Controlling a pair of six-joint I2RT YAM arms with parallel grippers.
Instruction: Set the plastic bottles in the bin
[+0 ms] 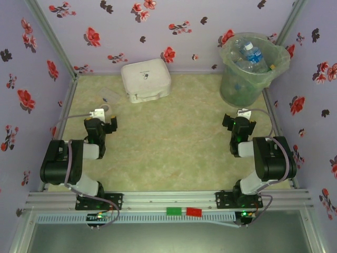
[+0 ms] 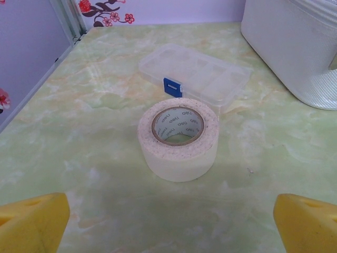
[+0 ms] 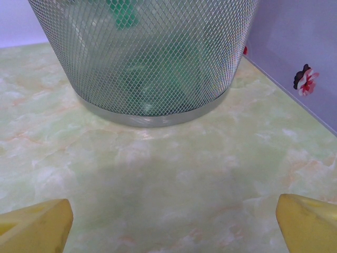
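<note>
Left gripper (image 2: 168,226) stands wide, nothing between its yellow fingertips (image 2: 32,221), low over the left side of the table (image 2: 79,147). Just ahead of it a roll of tape (image 2: 179,139) lies flat with its hole up; the print on its core repeats one short word. Close behind the tape sits a clear compartment case (image 2: 197,74), lid down, with a blue latch (image 2: 172,87) facing the gripper; what its cells hold cannot be told. To the right stands the white lidded box (image 2: 300,47).

Right gripper (image 3: 171,226) is just as wide and empty, facing the foot of the bin (image 3: 147,52), near it but apart. The bin is a round mesh basket, upright in the far right corner, lined with a clear bag (image 1: 227,52) folded over its rim. The bottles (image 1: 251,57) are inside it: the top one is clear with a white cap and blue label, its long axis tilted and its cap toward the rear left. Its label is unreadable. Green shapes show through the mesh
</note>
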